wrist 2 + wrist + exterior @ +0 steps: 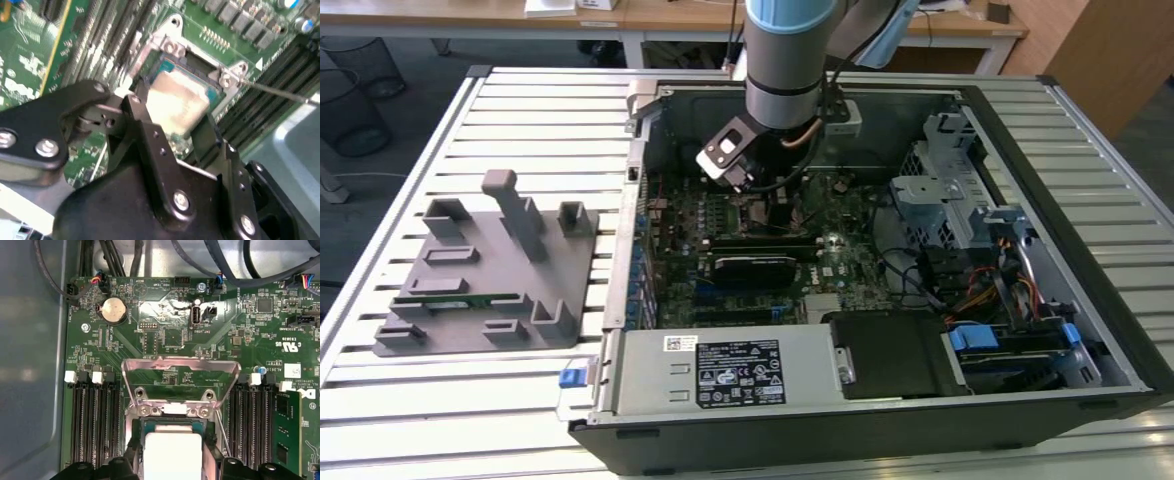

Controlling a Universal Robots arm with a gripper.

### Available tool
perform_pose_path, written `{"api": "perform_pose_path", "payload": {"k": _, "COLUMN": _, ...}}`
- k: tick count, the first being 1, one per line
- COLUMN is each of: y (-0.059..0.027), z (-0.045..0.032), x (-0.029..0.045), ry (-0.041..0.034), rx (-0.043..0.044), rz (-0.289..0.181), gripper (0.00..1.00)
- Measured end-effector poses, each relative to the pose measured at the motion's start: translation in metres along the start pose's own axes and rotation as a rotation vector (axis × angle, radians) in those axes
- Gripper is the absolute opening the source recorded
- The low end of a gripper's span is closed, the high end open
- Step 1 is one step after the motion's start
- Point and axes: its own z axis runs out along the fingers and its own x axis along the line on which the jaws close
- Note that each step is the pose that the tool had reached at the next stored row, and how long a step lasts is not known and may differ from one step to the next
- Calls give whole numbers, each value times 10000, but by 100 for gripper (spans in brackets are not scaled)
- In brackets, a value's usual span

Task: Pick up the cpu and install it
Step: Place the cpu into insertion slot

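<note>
Cpu (181, 102) is between the part-open fingers (137, 117) of the gripper (172, 120), directly over the socket (195, 62) inside the computer case (854, 440). Whether it is seated cannot be told. Beyond the gripper a hinged metal frame (180, 372) is raised. Memory slots (95, 425) flank the gripper on both sides, and a thin lever wire (223, 437) lies just beside one finger.

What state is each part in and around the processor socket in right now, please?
cpu, between the part-open fingers at the socket.
load plate, flipped open.
lever, unlatched.
computer case, side open.
</note>
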Motion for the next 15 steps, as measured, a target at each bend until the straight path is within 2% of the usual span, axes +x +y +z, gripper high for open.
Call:
{"api": "perform_pose_path", "payload": {"k": 11, "y": 3, "z": -111, "x": 2, "ry": -6, "rx": 3, "rz": 1, "gripper": 61}}
{"api": "perform_pose_path", "payload": {"k": 12, "y": 4, "z": -125, "x": 3, "ry": -5, "rx": 2, "rz": 0, "gripper": 59}}
{"api": "perform_pose_path", "payload": {"k": 13, "y": 5, "z": -153, "x": 4, "ry": -7, "rx": 3, "rz": 0, "gripper": 53}}
{"api": "perform_pose_path", "payload": {"k": 14, "y": 5, "z": -165, "x": 4, "ry": -7, "rx": 4, "rz": 1, "gripper": 53}}
{"api": "perform_pose_path", "payload": {"k": 15, "y": 5, "z": -176, "x": 4, "ry": -6, "rx": 4, "rz": 0, "gripper": 47}}
